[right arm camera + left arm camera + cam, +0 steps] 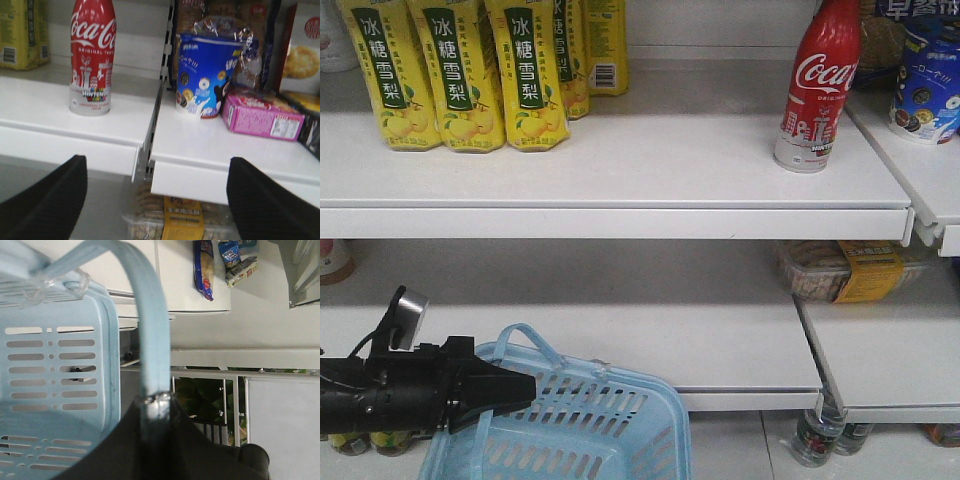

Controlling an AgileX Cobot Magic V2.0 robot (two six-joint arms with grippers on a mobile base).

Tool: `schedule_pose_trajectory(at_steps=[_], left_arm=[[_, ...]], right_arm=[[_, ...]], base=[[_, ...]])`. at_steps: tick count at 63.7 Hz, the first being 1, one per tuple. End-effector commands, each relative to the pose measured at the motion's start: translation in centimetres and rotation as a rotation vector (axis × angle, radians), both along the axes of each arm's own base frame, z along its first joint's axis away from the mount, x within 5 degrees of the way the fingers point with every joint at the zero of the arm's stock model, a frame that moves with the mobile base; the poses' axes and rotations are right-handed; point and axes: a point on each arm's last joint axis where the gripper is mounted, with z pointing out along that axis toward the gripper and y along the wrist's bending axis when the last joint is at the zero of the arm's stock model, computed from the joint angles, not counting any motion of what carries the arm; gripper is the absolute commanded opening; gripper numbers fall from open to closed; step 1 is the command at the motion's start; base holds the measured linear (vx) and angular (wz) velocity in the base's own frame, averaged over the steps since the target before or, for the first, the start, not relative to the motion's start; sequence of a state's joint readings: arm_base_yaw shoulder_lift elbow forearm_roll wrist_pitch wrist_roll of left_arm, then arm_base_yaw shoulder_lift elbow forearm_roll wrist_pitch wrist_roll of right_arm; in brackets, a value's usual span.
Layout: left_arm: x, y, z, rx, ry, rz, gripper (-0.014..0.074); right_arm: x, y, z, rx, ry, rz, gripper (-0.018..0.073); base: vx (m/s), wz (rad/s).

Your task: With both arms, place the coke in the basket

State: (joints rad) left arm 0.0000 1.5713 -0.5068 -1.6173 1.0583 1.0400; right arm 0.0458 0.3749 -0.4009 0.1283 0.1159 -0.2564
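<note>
Currently the coke (pixel 817 85) stands upright on the upper shelf (pixel 620 160), well above the basket (pixel 610 410). The left pincer (pixel 157 402) pinches the basket by its handle (pixel 152 340). The right pincer (pixel 157 165) is spread wide, facing the coke.

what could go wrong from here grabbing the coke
The coke is tall and narrow; the open right gripper is centred to its right, so one finger could tip it over. The blue cup stands close beside it and could get bumped. The left gripper holds the basket only by its thin handle, so it may swing.
</note>
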Motion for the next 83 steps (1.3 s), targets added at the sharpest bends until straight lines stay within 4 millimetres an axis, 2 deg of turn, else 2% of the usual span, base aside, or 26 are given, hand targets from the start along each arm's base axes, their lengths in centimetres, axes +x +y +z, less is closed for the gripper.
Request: schedule_pose_trajectory(at_steps=[1,13,27,34,42,51,58,83], left_arm=[[0.3,-0.3,2.1,-0.104,-0.069,0.013,-0.0006],[0.3,-0.3,2.1,-0.104,-0.069,0.013,-0.0006],[0.3,-0.3,2.1,-0.104,-0.069,0.013,-0.0006],[0.3,-0.3,2.1,-0.104,-0.069,0.013,-0.0006],[0.3,-0.3,2.1,-0.104,-0.069,0.013,-0.0006],[0.3,-0.3,2.1,-0.104,-0.069,0.013,-0.0006],[0.3,-0.3,2.1,-0.104,-0.069,0.013,-0.0006],[0.3,-0.3,2.1,-0.104,-0.069,0.013,-0.0006]], right_arm=[[0.7,-0.1,3.1,-0.022,-0.105,-0.014,0.0559],[3.9,0.5,5.1,0.007,-0.042,0.021,0.0559],[7.6,3.1,7.9,0.013,-0.145,0.145,0.0559],[10.0,3.7,9.5,0.085,-0.148,0.149,0.0559],[12.8,4.4,10.9,0.086,-0.121,0.154,0.0559],[15.0,4.9,12.1,0.102,-0.117,0.157,0.0559],[16.3,5.2,12.5,0.102,-0.111,0.159,0.0559],[20.5,6.2,12.2,0.114,-0.074,0.157,0.0559]], base=[[0.0,0.0],[0.0,0.0],[0.0,0.0],[0.0,0.0],[0.0,0.0],[0.0,0.0],[0.0,0.0],[0.0,0.0]])
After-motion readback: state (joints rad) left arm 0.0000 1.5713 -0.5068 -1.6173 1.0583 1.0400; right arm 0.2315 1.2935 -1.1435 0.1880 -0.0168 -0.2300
